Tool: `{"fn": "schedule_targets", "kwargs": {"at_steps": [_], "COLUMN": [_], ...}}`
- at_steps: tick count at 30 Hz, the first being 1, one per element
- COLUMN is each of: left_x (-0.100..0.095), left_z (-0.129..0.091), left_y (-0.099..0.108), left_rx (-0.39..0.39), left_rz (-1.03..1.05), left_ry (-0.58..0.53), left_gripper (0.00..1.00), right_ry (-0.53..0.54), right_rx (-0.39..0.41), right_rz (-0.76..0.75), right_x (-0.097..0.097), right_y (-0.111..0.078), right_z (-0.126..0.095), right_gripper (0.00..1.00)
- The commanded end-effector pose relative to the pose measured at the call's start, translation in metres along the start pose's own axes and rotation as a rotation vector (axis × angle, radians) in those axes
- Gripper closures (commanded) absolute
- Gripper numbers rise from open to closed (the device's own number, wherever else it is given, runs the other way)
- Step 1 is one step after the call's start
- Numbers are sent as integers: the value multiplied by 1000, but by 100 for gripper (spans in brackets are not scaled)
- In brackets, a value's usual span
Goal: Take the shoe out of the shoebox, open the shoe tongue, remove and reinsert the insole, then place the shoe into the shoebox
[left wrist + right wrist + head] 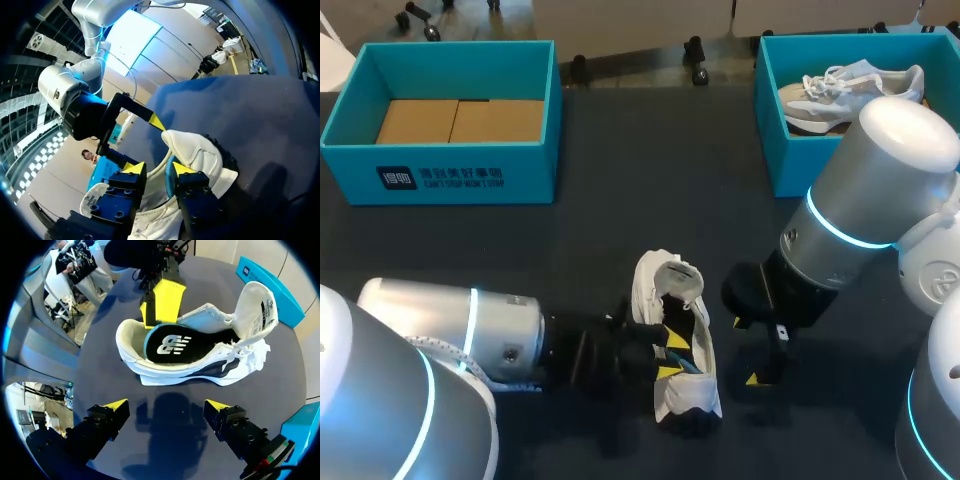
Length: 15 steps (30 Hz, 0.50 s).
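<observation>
Dark tabletop (620,200) carries the white shoe (692,396) at near centre, its tongue (257,305) folded back to show a printed label, with a white logo on the black insole (170,345) seated inside. The left gripper (670,355), reaching in low from the near left, is clenched on the shoe's side wall, and the right gripper (167,410) hangs released over the table just right of the shoe. At far left, the left shoebox (460,175), black print on its front, holds brown cardboard (460,120); at far right, the right shoebox (800,165) holds a second shoe (840,90).

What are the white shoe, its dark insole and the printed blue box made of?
The shoe: soft white fabric or mesh, matte; its tongue bends back easily. The insole: probably foam under smooth dark cloth. The shoebox: likely matte cardboard, thin stiff walls.
</observation>
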<state>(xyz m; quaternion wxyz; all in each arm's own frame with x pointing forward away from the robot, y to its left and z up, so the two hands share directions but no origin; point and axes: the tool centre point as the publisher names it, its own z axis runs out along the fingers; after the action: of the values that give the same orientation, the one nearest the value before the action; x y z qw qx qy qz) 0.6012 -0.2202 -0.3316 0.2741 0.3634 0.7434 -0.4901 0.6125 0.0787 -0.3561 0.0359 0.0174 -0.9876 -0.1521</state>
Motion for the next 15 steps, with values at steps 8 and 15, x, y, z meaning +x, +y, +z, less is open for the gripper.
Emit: {"fn": "schedule_targets", "kwargs": {"at_steps": [8,15], "left_x": [-13,-19], "left_z": [-38,-51], "left_y": [-14,-16], "left_rx": [31,23], "left_rz": [4,45], "left_ry": [122,254], "left_gripper": [68,70], "right_ry": [0,0], "right_rx": [-1,-1], "right_rz": [0,0], "right_x": [0,0], "right_y": [0,0], "right_z": [1,1], "right_gripper": [0,0]}}
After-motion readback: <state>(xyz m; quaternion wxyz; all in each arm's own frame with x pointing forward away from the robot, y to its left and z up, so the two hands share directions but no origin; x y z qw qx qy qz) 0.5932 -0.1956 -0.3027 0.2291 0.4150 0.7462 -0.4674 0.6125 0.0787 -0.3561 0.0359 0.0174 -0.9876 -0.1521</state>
